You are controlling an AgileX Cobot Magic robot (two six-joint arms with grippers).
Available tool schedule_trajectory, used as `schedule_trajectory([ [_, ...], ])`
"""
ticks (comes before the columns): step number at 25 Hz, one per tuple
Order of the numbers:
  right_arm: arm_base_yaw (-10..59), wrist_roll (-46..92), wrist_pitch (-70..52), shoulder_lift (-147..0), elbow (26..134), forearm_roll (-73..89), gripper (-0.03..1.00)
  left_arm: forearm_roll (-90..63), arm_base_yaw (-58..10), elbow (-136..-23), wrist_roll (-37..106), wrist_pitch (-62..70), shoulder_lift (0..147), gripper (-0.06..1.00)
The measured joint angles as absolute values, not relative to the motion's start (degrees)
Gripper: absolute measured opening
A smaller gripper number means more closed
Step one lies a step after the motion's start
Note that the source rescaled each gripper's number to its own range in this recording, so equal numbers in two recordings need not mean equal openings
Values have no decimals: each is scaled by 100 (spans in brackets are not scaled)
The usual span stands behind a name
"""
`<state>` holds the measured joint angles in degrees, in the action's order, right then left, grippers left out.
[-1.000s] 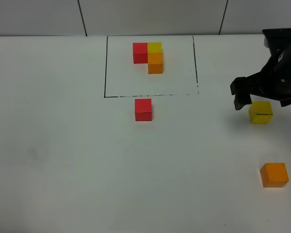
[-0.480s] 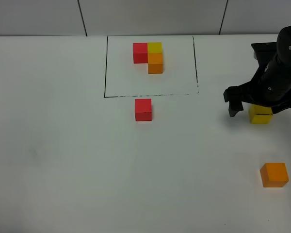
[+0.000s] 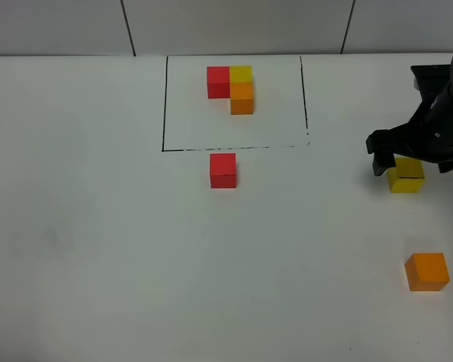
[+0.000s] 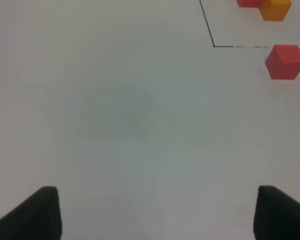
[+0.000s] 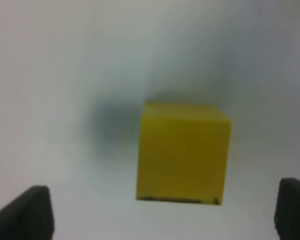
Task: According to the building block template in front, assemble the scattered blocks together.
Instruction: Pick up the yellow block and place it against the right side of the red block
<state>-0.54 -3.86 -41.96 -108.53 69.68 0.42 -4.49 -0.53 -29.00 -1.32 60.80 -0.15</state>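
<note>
Your right gripper (image 5: 160, 212) hangs over the yellow cube (image 5: 182, 152), jaws spread either side, not touching. Left gripper (image 4: 155, 215) jaws also spread, over the table (image 4: 140, 125).

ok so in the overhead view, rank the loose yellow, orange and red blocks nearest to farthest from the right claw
1. yellow block: far right of the view, just below the open right claw.
2. orange block: also far right, lower in the view, clearly apart from the claw.
3. red block: near the middle of the view, just under the drawn frame.
</note>
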Motion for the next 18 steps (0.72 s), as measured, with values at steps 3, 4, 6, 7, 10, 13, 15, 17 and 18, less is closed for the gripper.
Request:
schedule_trajectory([
  [3, -138, -368, -4123, -10971, 6972, 42, 78, -449, -53, -2900, -132, 6071, -15, 72],
  [4, -172, -356, -4103, -11033, 6972, 42, 78, -449, -53, -2900, -132, 6071, -15, 72],
  [6, -215, -310, -4031, -11145, 6972, 42, 78, -449, -53, -2900, -132, 6071, -15, 72],
  [7, -253, -279, -3990, -11197, 6972, 42, 78, -449, -53, -2900, -132, 6071, -15, 72],
  [10, -278, -221, -3825, -11315, 6972, 42, 78, -449, -53, -2900, -132, 6071, -15, 72],
  [13, -284, -211, -3718, -11403, 6972, 37, 78, -449, -53, -2900, -132, 6071, -15, 72],
  [15, -284, -211, -3654, -11441, 6972, 37, 78, -449, -53, -2900, -132, 6071, -15, 72],
  [17, -284, -211, -3615, -11484, 6972, 37, 78, -449, -53, -2900, -132, 6071, -15, 72],
  [18, -284, -211, -3609, -11497, 6972, 37, 78, -449, -53, -2900, -132, 6071, -15, 72],
])
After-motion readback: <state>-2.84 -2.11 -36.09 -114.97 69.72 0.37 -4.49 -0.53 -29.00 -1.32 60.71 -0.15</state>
